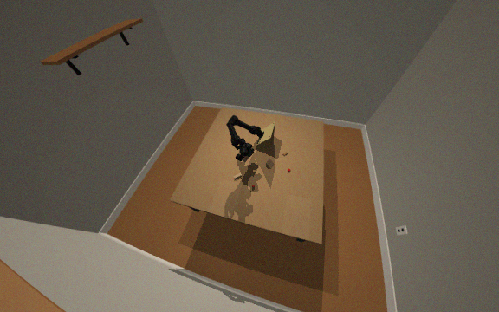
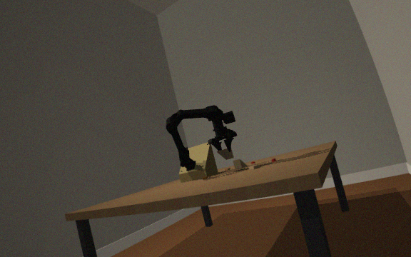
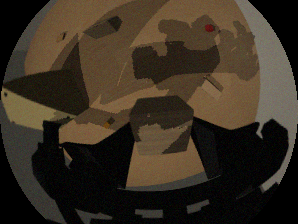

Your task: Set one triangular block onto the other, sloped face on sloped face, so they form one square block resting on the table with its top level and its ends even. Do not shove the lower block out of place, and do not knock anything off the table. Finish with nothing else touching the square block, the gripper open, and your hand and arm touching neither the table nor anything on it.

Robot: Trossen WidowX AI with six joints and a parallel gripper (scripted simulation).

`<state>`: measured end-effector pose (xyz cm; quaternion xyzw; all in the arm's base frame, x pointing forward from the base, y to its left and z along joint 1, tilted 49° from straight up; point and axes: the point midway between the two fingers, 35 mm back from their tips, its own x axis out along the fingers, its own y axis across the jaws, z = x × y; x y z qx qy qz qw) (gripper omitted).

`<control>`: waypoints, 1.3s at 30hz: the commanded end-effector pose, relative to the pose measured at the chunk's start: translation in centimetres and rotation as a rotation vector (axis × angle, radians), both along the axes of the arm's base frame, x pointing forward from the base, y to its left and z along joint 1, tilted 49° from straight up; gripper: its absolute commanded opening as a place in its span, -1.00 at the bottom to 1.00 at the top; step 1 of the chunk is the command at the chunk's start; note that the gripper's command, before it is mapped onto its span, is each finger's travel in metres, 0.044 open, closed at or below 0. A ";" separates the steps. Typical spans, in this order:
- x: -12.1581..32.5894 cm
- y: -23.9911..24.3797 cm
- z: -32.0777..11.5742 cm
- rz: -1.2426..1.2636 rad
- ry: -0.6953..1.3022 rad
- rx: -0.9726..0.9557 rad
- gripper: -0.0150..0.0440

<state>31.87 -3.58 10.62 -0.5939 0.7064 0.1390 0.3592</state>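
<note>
One triangular block (image 2: 225,153) (image 3: 161,125) is between the fingers of my gripper (image 2: 225,149), which is shut on it and holds it above the table (image 1: 293,208) (image 2: 280,175). In the exterior view its underside looks slanted. The other triangular block (image 1: 269,164) (image 2: 240,164) (image 3: 103,27) rests on the table, grey in shadow, with a sloped side showing in the exterior view. The held block is up and to the left of it there, and a gap shows between them. In the top view the held block cannot be made out behind the hand.
A large yellow wedge-shaped body (image 1: 267,133) (image 2: 200,155) (image 3: 30,111) stands beside the arm. A pale small block (image 1: 237,177) (image 3: 212,89), a red piece (image 1: 288,170), another red piece (image 1: 253,187) (image 3: 210,28) and a small orange-brown piece (image 1: 285,154) lie on the table.
</note>
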 end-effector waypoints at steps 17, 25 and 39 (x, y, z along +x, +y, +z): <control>3.2 8.0 -5.0 0.007 -0.005 0.034 -0.49; 3.7 11.2 -7.2 0.009 -0.009 0.040 -0.49; 3.4 16.5 -11.3 0.008 -0.008 0.043 -0.49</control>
